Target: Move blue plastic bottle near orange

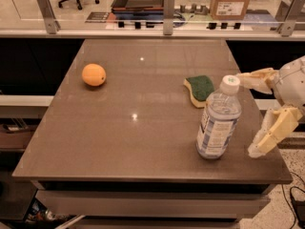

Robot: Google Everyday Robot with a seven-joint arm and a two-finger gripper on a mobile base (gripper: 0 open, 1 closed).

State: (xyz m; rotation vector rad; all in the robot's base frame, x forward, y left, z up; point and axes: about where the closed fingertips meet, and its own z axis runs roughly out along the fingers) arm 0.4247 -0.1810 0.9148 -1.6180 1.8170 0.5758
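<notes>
The blue plastic bottle (218, 119) stands upright near the front right corner of the table, with its white cap on top. The orange (94, 74) lies on the far left part of the table, well away from the bottle. My gripper (249, 113) is at the right edge of the table, just right of the bottle, open, with one cream finger (255, 79) level with the cap and the other (270, 131) lower beside the bottle's body. It touches nothing.
A green-and-yellow sponge (200, 89) lies just behind the bottle. The brown table (138, 137) has a glass rail with metal posts (167, 6) along its far side. A cardboard box (230, 4) and a dark tray sit beyond it.
</notes>
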